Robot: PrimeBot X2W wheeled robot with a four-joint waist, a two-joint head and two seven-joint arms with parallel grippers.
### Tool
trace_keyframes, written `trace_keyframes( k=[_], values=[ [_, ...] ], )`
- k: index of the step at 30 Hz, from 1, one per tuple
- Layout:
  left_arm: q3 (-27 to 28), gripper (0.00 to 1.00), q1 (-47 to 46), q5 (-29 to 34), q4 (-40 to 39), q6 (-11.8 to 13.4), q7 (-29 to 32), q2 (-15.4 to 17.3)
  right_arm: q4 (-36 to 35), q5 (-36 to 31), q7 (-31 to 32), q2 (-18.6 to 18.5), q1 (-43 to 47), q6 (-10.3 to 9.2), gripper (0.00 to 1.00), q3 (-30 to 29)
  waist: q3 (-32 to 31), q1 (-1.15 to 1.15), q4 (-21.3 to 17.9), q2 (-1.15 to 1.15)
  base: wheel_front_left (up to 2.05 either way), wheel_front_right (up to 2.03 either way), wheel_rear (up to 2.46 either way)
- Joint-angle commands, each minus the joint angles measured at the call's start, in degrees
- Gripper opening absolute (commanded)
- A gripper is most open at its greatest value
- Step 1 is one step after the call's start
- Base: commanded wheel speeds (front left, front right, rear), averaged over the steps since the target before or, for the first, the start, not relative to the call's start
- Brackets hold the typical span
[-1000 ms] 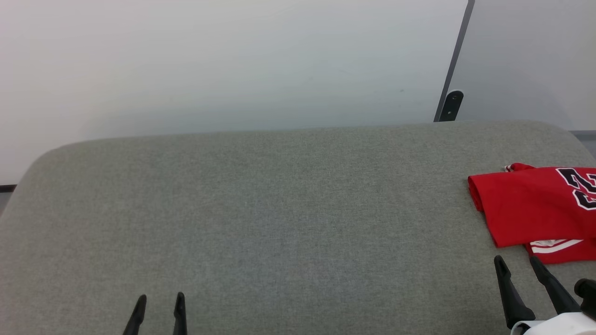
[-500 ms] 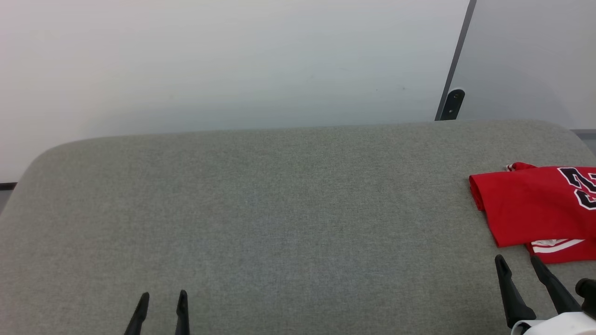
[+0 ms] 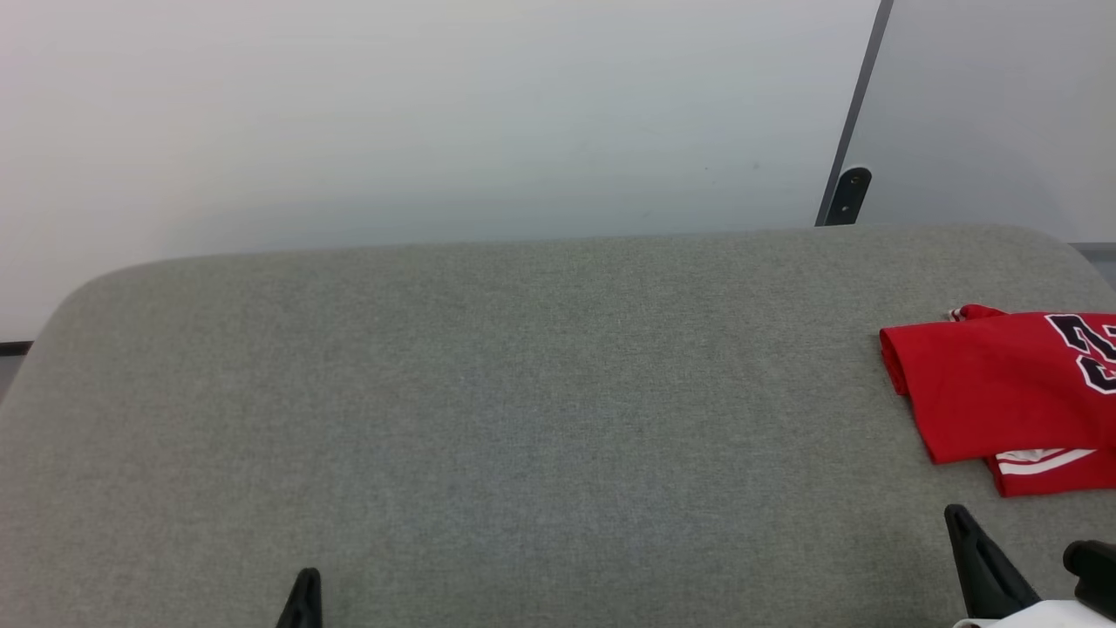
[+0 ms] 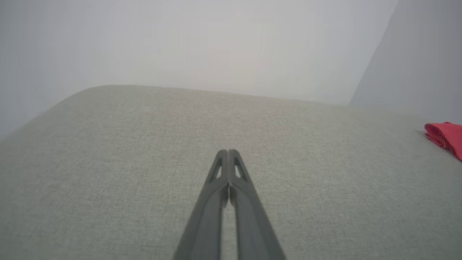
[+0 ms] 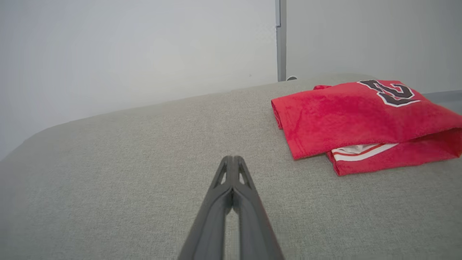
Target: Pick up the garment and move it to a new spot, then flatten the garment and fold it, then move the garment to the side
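On the grey padded surface point(image 3: 523, 392) the garment point(image 5: 361, 119) is seen folded at the right side, so the task is judged nearly done, and the left gripper point(image 4: 228, 153) and right gripper point(image 5: 234, 159) are empty, jaws pressed together.

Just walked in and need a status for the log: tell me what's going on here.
Nothing is being handled right now. The red garment lies folded on the right side of the grey padded surface. The left gripper and right gripper are both shut on nothing, over bare fabric near the front edge, the right one just short of the garment.
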Motion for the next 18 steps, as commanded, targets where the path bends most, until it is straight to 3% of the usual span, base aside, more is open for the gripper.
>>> trace_keyframes(
  k=[1,18],
  values=[
    [0.48,0.00,-1.45,-2.83,-0.25,-0.13,0.71,0.17,-0.12,2.85,-0.02,-0.17,-1.23,-0.01,0.00,-0.24,0.04,0.00,0.04,0.00,0.00,0.00,0.00],
    [1.04,0.00,-5.35,-20.74,1.71,-0.75,5.13,-0.04,4.16,18.87,-0.44,0.45,-4.40,-0.02,0.00,-0.57,0.42,0.00,0.34,0.00,0.00,0.00,0.00]
  ],
)
